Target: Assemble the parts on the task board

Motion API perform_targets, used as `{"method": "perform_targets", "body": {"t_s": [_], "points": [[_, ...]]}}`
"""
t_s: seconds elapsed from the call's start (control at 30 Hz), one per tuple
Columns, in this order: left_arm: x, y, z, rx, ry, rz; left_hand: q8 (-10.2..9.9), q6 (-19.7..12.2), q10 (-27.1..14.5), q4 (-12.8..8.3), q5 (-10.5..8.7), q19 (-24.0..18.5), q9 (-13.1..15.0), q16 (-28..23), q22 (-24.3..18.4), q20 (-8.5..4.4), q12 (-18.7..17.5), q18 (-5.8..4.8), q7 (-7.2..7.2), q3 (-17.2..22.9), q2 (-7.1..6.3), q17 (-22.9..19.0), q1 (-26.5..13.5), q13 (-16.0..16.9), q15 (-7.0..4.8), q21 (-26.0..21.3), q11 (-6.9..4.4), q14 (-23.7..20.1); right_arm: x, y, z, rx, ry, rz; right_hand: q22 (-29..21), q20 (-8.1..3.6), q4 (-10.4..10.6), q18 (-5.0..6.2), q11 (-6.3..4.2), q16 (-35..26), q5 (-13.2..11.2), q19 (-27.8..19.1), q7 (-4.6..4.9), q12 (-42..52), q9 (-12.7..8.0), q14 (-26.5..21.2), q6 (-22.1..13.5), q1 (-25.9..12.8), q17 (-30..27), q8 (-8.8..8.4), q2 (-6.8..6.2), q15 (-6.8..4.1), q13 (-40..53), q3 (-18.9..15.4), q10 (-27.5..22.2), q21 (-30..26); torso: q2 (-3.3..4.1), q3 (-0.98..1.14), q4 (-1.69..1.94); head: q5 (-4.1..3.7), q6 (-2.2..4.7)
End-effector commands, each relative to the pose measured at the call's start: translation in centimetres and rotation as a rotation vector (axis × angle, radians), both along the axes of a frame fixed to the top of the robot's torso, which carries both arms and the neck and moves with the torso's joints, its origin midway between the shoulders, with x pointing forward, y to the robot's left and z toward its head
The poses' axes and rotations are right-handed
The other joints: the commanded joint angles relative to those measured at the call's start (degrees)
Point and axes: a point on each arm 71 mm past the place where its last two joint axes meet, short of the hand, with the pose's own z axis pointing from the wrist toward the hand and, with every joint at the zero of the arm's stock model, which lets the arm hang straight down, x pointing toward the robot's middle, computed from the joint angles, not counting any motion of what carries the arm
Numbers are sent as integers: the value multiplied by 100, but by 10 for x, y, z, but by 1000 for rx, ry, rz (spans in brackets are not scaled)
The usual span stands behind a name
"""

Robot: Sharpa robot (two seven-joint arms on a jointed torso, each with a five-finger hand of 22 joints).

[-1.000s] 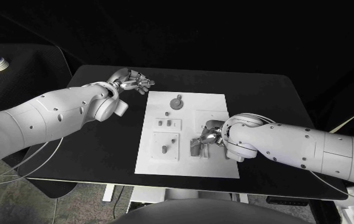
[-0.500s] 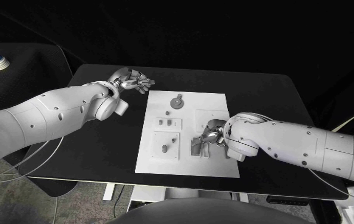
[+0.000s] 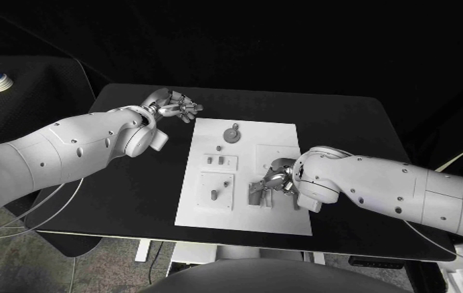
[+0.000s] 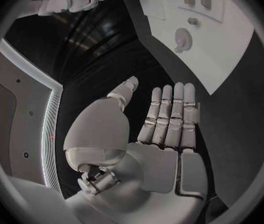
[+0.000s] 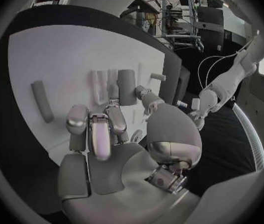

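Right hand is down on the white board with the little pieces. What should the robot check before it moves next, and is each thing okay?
1. Task board lies flat on the table: ok.
2. Right hand is over the board's near right area, by the grey parts: ok.
3. Right hand actually holds a part: cannot tell, its fingers curl over the spot.
4. Left hand is off the board and holds nothing: ok.
5. Round part at the board's far end is untouched: ok.
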Motion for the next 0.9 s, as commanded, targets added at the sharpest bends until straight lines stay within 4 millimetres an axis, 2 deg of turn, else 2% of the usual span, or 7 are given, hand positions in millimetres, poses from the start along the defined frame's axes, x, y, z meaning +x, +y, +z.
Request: {"method": "perform_targets", "body": {"t_s": [0.03, 0.2, 0.37, 0.47, 0.67, 0.9], "points": [[0, -2, 0, -3, 4, -16, -20, 16, -1, 35, 17, -45, -1, -24, -5, -14, -26, 60, -21, -9, 38, -8, -29, 3, 2, -22, 8, -27, -5, 4, -3, 8, 39, 41, 6, -32, -342, 136, -38, 20, 15, -5, 234, 22, 9, 477, 241, 361, 12, 35, 305, -20, 8, 380, 2, 699, 1, -1, -1, 6, -3], [0, -2, 0, 0, 9, -18, -20, 15, -3, 35, 17, -46, -2, -25, -5, -14, -28, 60, -21, -10, 37, -8, -29, 3, 2, -23, 8, -29, -3, 7, -1, -14, -26, 65, 7, -29, -338, 136, -35, 18, 13, -9, 235, 21, 8, 473, 238, 357, 8, 31, 275, -19, 9, 375, 0, 698, 2, 3, 3, 18, -1], [0, -2, 0, 1, 8, -18, -21, 14, -9, 35, 16, -50, -2, -29, -6, -13, -34, 58, -20, -12, 34, -11, -31, 2, 3, -25, 9, -34, 1, 3, 1, -22, -73, 47, 19, 6, -235, 136, -15, -3, -54, -21, 252, 1, -5, 447, 190, 168, -31, -14, -27, -15, 18, 271, -18, 691, 0, -2, 2, 22, 4], [0, -2, 0, 2, 8, -18, -22, 14, -11, 35, 16, -52, -2, -31, -6, -13, -36, 58, -20, -13, 33, -12, -32, 1, 4, -27, 10, -37, 2, 0, 1, -23, -95, 39, 20, 29, -31, 136, -2, -22, -85, -17, 276, -28, -24, 437, 68, -304, -39, -95, -312, -21, 33, 127, -52, 672, 0, -2, -2, 28, 6], [0, -2, 0, 2, 9, -17, -22, 13, -15, 36, 16, -55, -2, -34, -6, -13, -40, 57, -20, -14, 31, -13, -33, 0, 4, -28, 10, -41, 1, -1, 3, -11, -109, 34, 13, 29, 162, 136, 1, -40, -86, -24, 292, -49, -38, 422, -17, -780, -41, -148, -447, -26, 50, 47, -92, 649, 0, 0, -1, 28, 17], [0, -2, 0, 3, 9, -17, -23, 13, -17, 36, 16, -57, -3, -36, -7, -13, -42, 56, -20, -15, 31, -14, -34, 0, 5, -30, 10, -44, 0, -4, 4, -9, -117, 32, 11, 26, 235, 136, -1, -44, -84, -27, 290, -52, -36, 419, -19, -953, -42, -150, -481, -27, 56, 27, -98, 644, 2, 1, -1, 29, 19]]}}
